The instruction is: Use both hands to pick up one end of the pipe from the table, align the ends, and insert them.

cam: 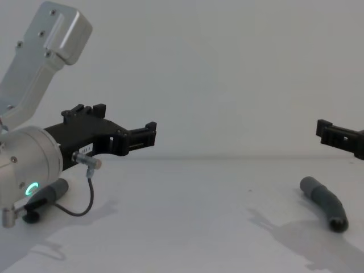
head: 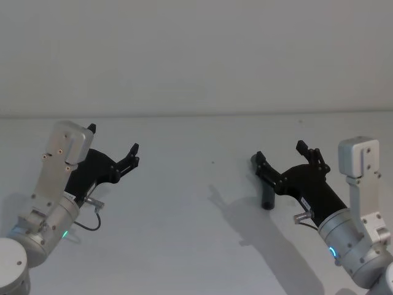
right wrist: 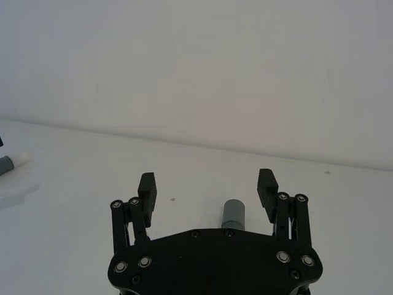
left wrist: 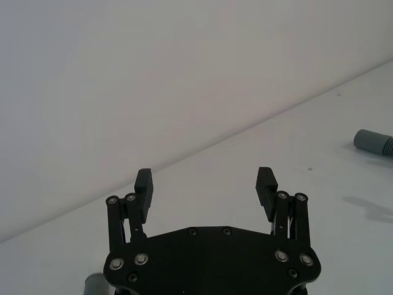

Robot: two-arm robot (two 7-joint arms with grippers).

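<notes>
Head view gives me the plain matte white table [head: 196, 258] as the widest thing, running back to its far edge under a pale wall. Over its left side hangs my left gripper [head: 113, 139], black and angular on a silver cylindrical wrist with a green ring light. Its jaws are spread wide and point toward the far edge. Over the table's right side hangs my right gripper [head: 280, 152], of the same black angular build, jaws likewise spread wide. Chest view shows both of them raised off the surface.

Below my right gripper, on the table's right side and well short of the far edge, lies one short dark grey ribbed flexible pipe piece [cam: 323, 200]. It is gently curved, flat on the surface and apart from my fingers. Right wrist view shows its wider smooth dark grey cuff [right wrist: 234, 214] framed between my two fingers, not touching either. A second dark grey pipe piece [right wrist: 6, 165] lies well apart from the first, toward the table's left side, and ends in a plain grey cuff [right wrist: 21, 158].
</notes>
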